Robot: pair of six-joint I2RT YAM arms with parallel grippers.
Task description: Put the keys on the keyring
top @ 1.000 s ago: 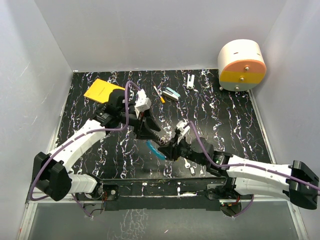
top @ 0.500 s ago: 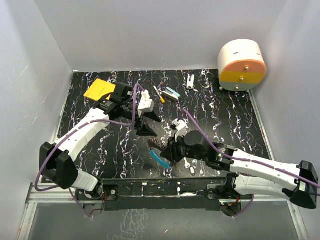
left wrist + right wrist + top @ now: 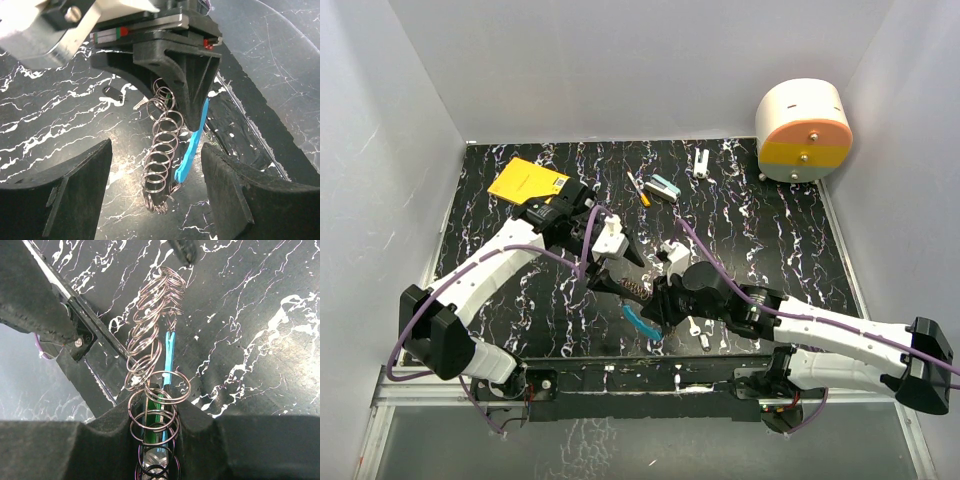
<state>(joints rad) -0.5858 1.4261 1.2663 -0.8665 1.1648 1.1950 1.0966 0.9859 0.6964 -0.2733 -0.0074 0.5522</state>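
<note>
The keyring (image 3: 640, 322) shows as a stretched coil of thin silvery rings (image 3: 162, 150) with a bright blue arc (image 3: 192, 145) beside it. My right gripper (image 3: 157, 425) is shut on the keyring's near end, and a green-headed key (image 3: 152, 415) sits between its jaws. The coil (image 3: 150, 325) and blue arc (image 3: 169, 355) reach out from it over the table. My left gripper (image 3: 157, 200) stands open around the coil's free end, its fingers apart from it on both sides. Two small silver keys (image 3: 693, 325) (image 3: 704, 343) lie on the table beside the right arm.
At the back lie an orange-and-white stick (image 3: 639, 189), a teal-and-white block (image 3: 664, 187) and a small white piece (image 3: 701, 160). A yellow card (image 3: 527, 181) lies back left. A round white, orange and yellow box (image 3: 805, 130) stands back right. White walls enclose the black marbled table (image 3: 770, 230).
My left gripper has opened wider and swung down toward the right gripper, now straddling the coil's end. The right gripper has shifted slightly toward the front with the keyring.
</note>
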